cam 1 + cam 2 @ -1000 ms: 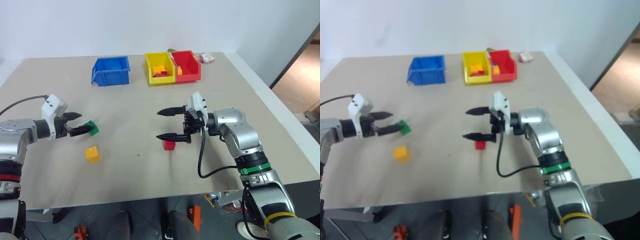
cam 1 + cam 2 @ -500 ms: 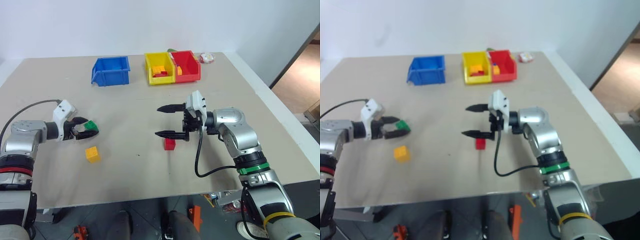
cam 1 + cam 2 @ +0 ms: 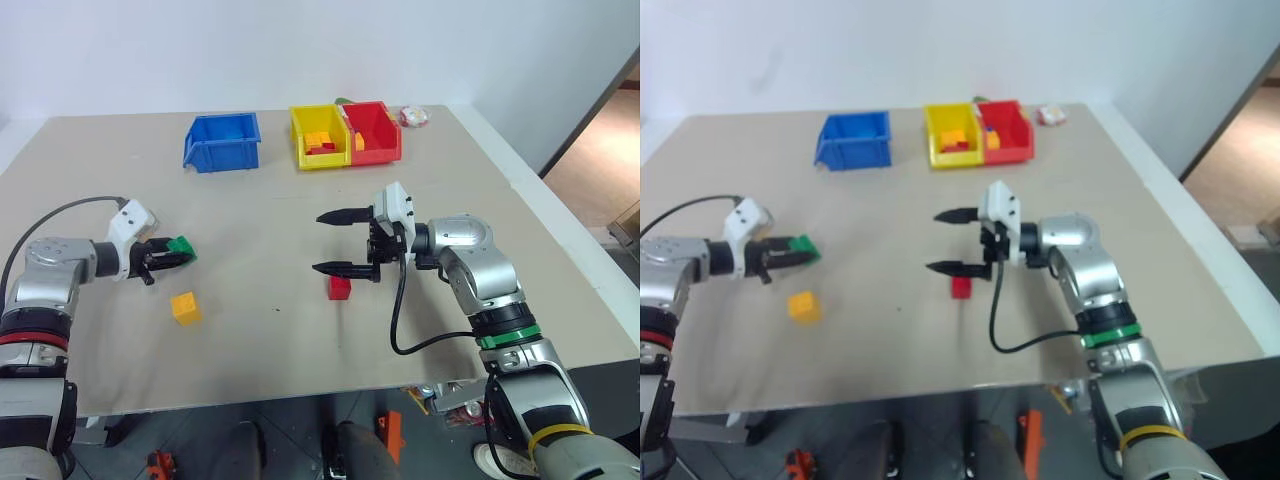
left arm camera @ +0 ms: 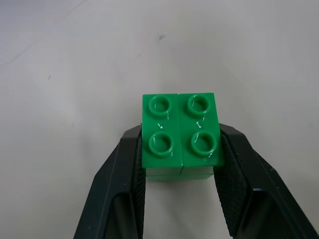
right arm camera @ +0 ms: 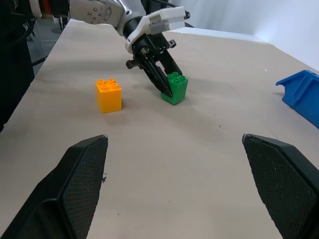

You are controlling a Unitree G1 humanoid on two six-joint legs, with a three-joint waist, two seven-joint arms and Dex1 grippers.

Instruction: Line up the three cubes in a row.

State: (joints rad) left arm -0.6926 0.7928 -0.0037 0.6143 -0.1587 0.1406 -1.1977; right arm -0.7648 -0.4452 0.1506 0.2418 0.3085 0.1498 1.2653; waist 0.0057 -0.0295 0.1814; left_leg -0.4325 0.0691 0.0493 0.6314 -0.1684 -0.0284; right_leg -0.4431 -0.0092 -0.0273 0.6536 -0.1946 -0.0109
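Table [image 3: 300, 350] carries blue bin [image 3: 221, 141], yellow bin [image 3: 318, 137] and red bin [image 3: 374, 131] along its far edge. Right gripper [image 3: 338, 241] hangs with fingers spread wide over the middle; the red cube [image 3: 340, 288] sits just beneath it. Near the left edge, the left gripper [image 3: 168, 256] is clamped on the green cube [image 4: 179, 135], whose four studs show in the left wrist view. The right wrist view shows that cube tilted, beside the upright yellow-orange cube [image 5: 108, 95].

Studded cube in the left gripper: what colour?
Green; clearest in the left wrist view.
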